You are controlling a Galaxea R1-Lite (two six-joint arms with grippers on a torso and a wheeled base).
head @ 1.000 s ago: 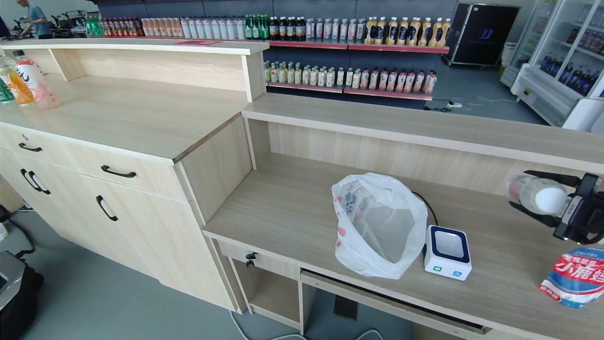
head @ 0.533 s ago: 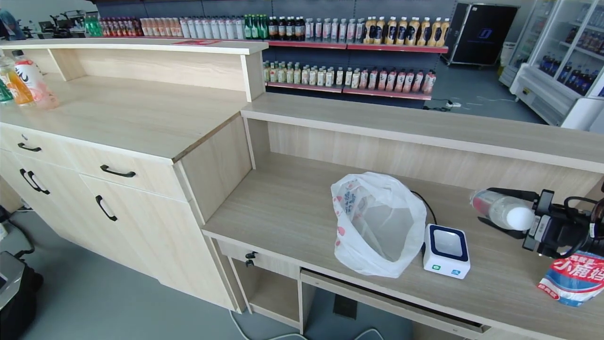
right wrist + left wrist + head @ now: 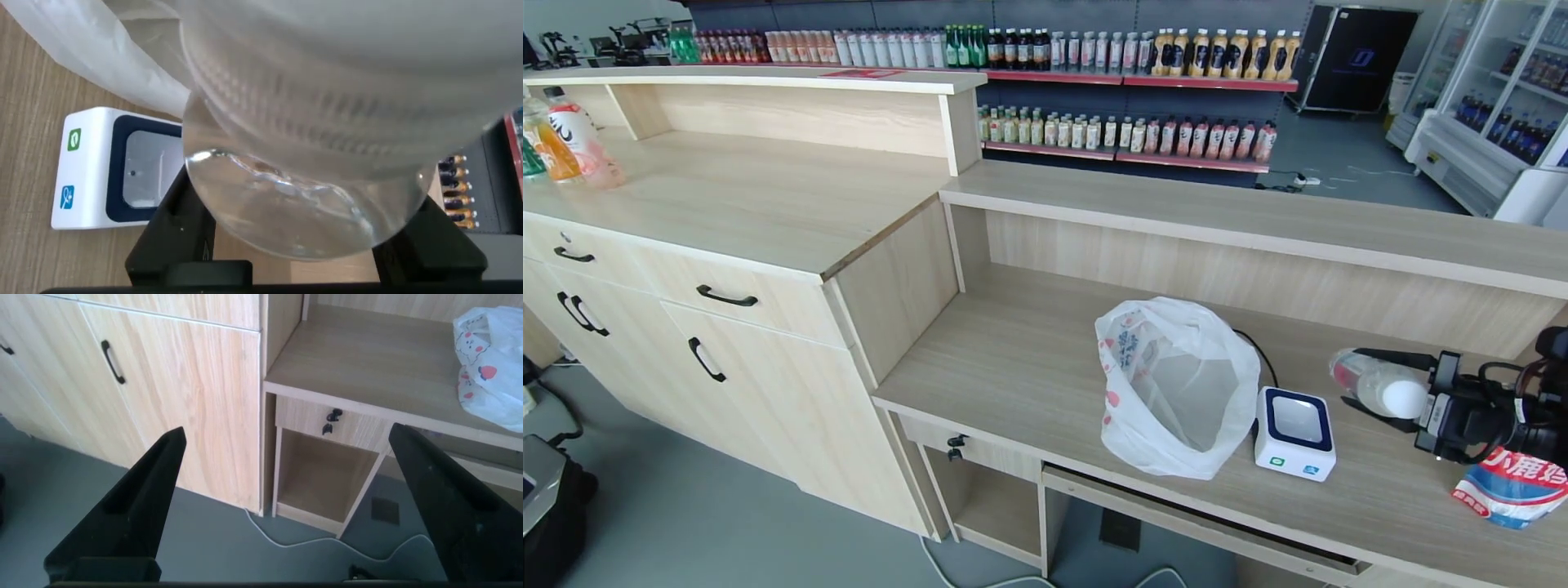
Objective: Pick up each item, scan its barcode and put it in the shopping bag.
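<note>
Plastic, thin-walled and clear, the bottle (image 3: 1374,382) should be light for its bulk and will dent if squeezed hard. Its smooth skin is probably slippery, so the ribbed belt round the body is the sensible place to hold it. The right end effector (image 3: 1352,377) is clamped on it, one black finger on either side of the barrel.

The bottle lies on its side in the air well above the tabletop (image 3: 1029,359), at about 2 o'clock from the white scanner (image 3: 1295,434) and near it. Its pale rounded end sits toward the palm, and a reddish patch shows at the far end, which points toward the shopping bag (image 3: 1176,392). In the right wrist view the bottle (image 3: 327,122) is see-through, with fine ridges and a domed end. Beneath it are the scanner (image 3: 122,175), its dark-framed window facing up, and a fold of the bag (image 3: 98,41).

The bag stands open at 9 o'clock from the scanner, touching it or nearly so. A red, white and blue snack packet (image 3: 1511,486) lies at 4 o'clock.

The left end effector (image 3: 286,433) is held high in front of the cabinets, its fingers spread wide apart and holding nothing.
</note>
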